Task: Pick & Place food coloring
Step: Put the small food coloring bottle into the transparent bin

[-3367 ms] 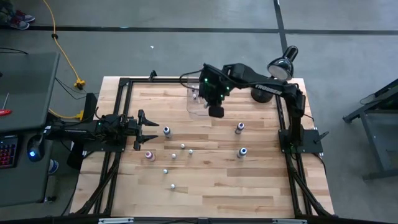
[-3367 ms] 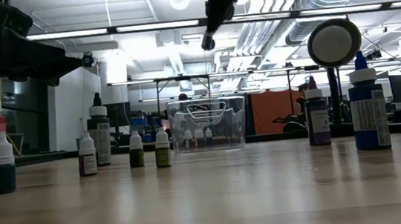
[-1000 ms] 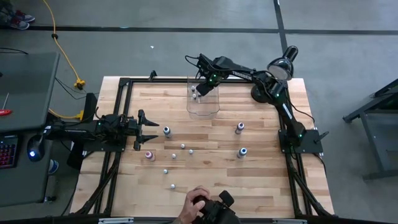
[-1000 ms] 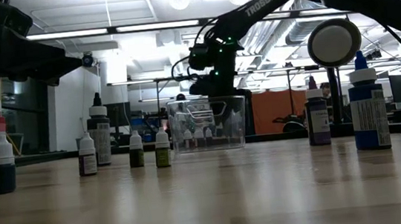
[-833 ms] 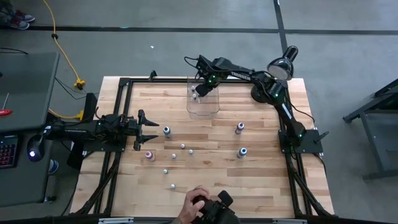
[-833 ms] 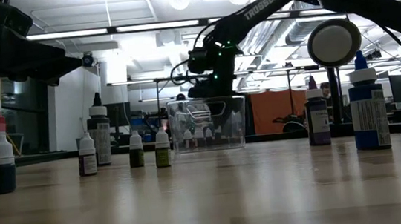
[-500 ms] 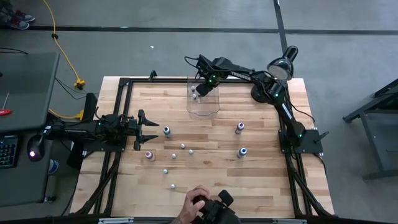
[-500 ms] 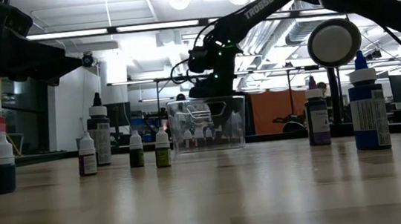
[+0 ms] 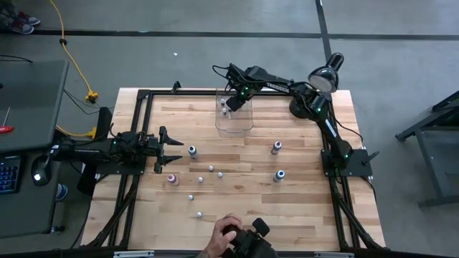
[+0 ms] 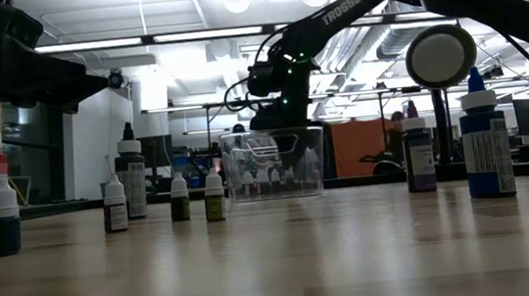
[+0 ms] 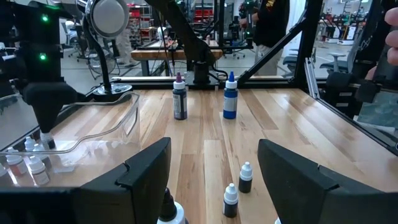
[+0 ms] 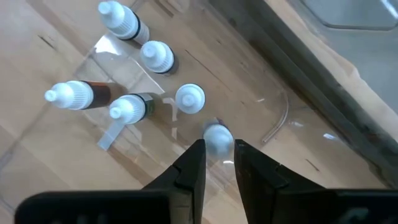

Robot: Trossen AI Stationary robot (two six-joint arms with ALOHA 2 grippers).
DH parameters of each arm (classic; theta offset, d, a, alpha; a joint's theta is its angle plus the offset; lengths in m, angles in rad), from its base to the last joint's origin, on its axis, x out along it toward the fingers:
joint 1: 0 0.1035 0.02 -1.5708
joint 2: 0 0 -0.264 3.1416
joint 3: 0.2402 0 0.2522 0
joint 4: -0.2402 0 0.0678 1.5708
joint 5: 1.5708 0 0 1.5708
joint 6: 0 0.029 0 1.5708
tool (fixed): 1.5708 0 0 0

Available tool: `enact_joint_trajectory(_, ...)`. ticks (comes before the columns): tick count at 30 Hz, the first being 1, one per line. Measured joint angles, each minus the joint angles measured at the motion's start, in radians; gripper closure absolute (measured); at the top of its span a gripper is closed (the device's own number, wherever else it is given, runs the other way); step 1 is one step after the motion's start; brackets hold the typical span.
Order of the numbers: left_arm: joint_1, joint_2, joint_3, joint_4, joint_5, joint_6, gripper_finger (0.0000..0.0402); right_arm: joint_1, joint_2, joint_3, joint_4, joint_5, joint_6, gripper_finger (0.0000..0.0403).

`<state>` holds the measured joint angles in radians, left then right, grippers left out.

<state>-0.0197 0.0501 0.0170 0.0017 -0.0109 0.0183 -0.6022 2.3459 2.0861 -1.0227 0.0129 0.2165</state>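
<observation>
- High view: the right gripper point(image 9: 228, 104) is down in the far part of the bin point(image 9: 244, 127), where bottles point(image 9: 224, 107) already stand. More bottles point(image 9: 191, 150) are scattered over the table point(image 9: 287, 208), and the near right has open room. The left gripper point(image 9: 171, 150) waits at the left edge.
- Low view: the right arm point(image 10: 329, 13) reaches down behind the bin's wall. Lifting at a slant could catch the rim.
- Left wrist view: its fingers are spread, holding nothing, with bottles point(image 11: 246, 177) just ahead.
- Right wrist view: the fingers pinch a capped bottle point(image 12: 217, 139) close beside five others point(image 12: 189, 98). Letting go while it is tilted could topple the neighbours, and the far wall leaves little room to open.
</observation>
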Motion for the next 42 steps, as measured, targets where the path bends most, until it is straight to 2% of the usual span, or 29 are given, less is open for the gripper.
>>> enact_joint_trajectory(8,0.0,0.0,0.0,0.0,0.0,0.0,0.0163,0.0,0.0,0.0,0.0,0.013,0.001,0.0311)
enact_joint_trajectory(12,0.0,0.0,0.0,0.0,0.0,0.0,0.0163,0.0,-0.008,0.0,0.005,0.07,0.002,0.0299)
enact_joint_trajectory(21,0.0,0.0,0.0,0.0,0.0,0.0,0.0163,0.012,-0.138,0.001,0.059,0.088,-0.057,0.0284)
enact_joint_trajectory(28,0.0,0.0,0.0,0.0,0.0,0.0,0.0163,0.091,-0.263,0.0,0.06,-0.065,-0.153,0.0283)
enact_joint_trajectory(35,0.0,0.0,0.0,0.0,0.0,0.0,0.0163,0.259,-0.357,0.002,0.008,-0.237,-0.338,0.0284)
enact_joint_trajectory(42,0.0,0.0,0.0,0.0,0.0,0.0,0.0163,0.424,-0.371,0.0,-0.107,-0.249,-0.481,0.0284)
